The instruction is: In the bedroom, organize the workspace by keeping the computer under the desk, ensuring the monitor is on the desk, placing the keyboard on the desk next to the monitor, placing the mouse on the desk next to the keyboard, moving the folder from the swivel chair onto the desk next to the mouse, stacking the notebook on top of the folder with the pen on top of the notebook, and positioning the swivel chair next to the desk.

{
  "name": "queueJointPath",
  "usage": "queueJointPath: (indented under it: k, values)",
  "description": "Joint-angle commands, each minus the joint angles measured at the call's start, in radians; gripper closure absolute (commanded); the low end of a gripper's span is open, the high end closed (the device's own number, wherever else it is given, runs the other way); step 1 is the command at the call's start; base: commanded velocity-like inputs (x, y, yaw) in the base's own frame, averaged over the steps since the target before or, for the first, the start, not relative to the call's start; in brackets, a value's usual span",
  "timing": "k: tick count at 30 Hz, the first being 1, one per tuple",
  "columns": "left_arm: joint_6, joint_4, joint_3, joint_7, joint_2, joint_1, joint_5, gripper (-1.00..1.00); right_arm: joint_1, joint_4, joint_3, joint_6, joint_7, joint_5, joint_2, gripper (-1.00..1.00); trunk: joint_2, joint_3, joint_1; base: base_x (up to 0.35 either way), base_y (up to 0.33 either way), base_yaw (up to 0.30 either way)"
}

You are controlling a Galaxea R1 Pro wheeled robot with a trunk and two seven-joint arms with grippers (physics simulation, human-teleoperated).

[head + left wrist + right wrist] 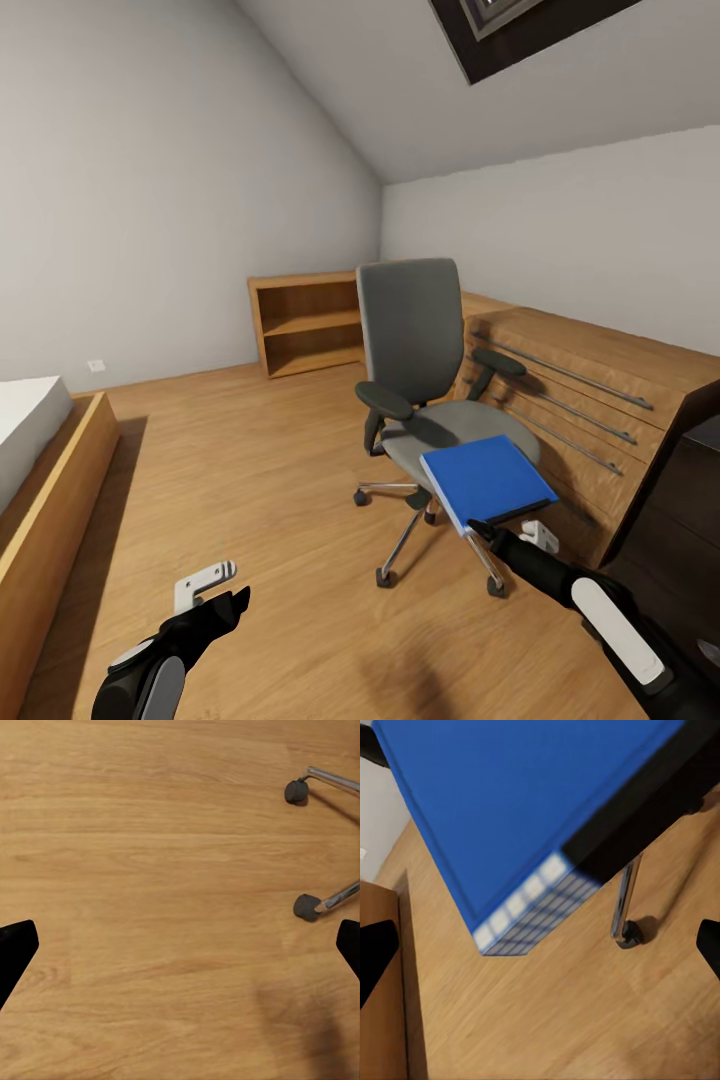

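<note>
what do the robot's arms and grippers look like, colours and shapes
Both arms are glossy black with rounded segments and pale grey-white panels on the forearms. The left gripper has a white bracket-like piece beside black tapered fingers. The right gripper is black and slim, with a small white part near it.

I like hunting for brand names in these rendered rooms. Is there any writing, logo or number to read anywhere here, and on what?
None can be read.
The blue folder has a plain cover; the white squares along its edge are a pattern, not letters.
The swivel chair, the wooden shelving and the grippers carry no marks.
The small white wall plate is too small to tell.
</note>
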Motion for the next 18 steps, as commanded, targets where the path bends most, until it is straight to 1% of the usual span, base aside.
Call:
queueJointPath:
  k: [1,7,12,14,15,17,18]
  values:
    - [0.004,-0.001,0.001,0.007,-0.001,0.000,0.011,-1.00,-0.001,0.012,-0.006,0.002,0.018,-0.004,-0.001,-1.00,0.000,-0.001,0.000,0.000,0.000,0.000]
    - [0.004,-0.001,0.001,0.007,-0.001,-0.001,0.011,-1.00,-0.001,0.036,-0.017,0.002,0.067,-0.004,-0.002,-1.00,0.000,-0.001,0.000,0.000,0.000,0.000]
    - [0.004,-0.001,0.001,0.007,0.000,0.000,0.011,-1.00,-0.001,0.052,-0.019,0.002,0.093,-0.004,-0.002,-1.00,0.000,-0.001,0.000,0.000,0.000,0.000]
    - [0.004,-0.001,0.002,0.007,-0.001,0.000,0.010,-1.00,-0.001,0.071,-0.030,0.002,0.130,-0.005,-0.002,-1.00,0.000,-0.001,0.000,0.000,0.000,0.000]
    - [0.004,-0.001,0.002,0.007,0.000,0.000,0.011,-1.00,0.000,0.094,-0.049,0.002,0.174,-0.004,-0.002,-1.00,0.000,-0.001,0.000,0.000,0.000,0.000]
    - [0.004,-0.001,0.002,0.007,-0.001,0.000,0.010,-1.00,0.000,0.127,-0.073,0.002,0.234,-0.004,-0.002,-1.00,0.000,-0.001,0.000,0.000,0.000,0.000]
    - [0.004,-0.001,0.002,0.007,-0.001,0.000,0.010,-1.00,0.000,0.136,-0.079,0.002,0.249,-0.004,-0.002,-1.00,0.000,-0.001,0.000,0.000,0.000,0.000]
